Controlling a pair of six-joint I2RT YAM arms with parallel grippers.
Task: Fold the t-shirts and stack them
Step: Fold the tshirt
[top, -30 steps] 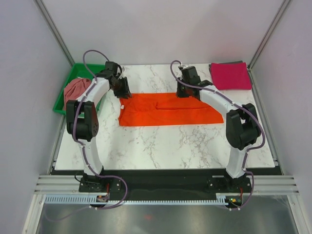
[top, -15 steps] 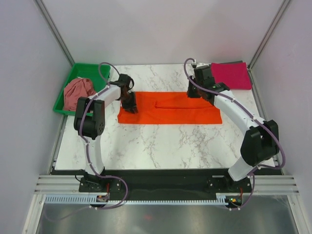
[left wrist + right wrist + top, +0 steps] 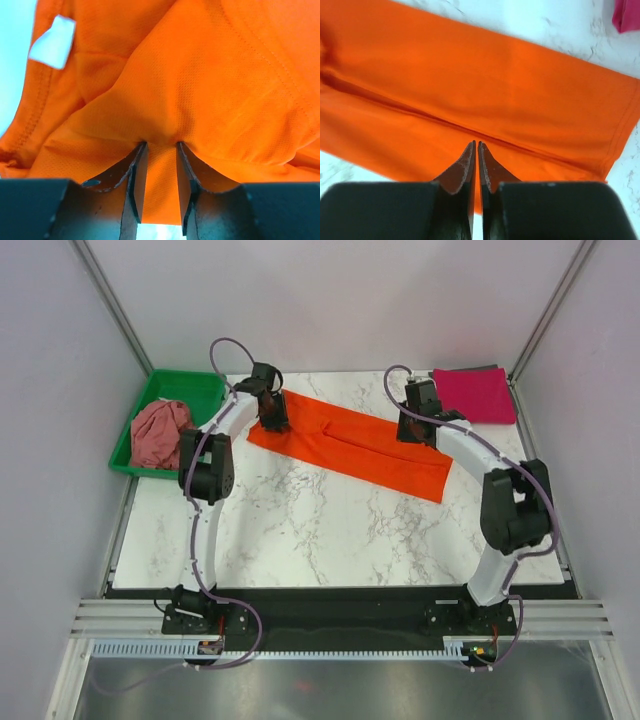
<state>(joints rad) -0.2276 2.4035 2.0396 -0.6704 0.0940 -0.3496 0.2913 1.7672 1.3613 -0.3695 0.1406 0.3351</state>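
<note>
While the orange t-shirt (image 3: 350,445) lies as a long folded strip slanting across the marble table (image 3: 330,530), we see from above the left gripper (image 3: 270,418) at its far-left end and the right gripper (image 3: 412,428) above its far edge, nearer the right end. Pressing on it with the left gripper, we judge, slides the strip round. The magenta t-shirt (image 3: 473,395) sits folded at the far right corner, probably the start of the stack. The dusty rose t-shirt (image 3: 160,432) lies crumpled in the green tray (image 3: 190,385), not yet folded.

From the left wrist, we find the fingers (image 3: 139,170) pressing on the orange cloth, partly apart with nothing pinched between them. A white label (image 3: 52,35) shows beside a seam.

From the right wrist, the fingers (image 3: 465,170) are shut above the flat cloth, holding nothing.
</note>
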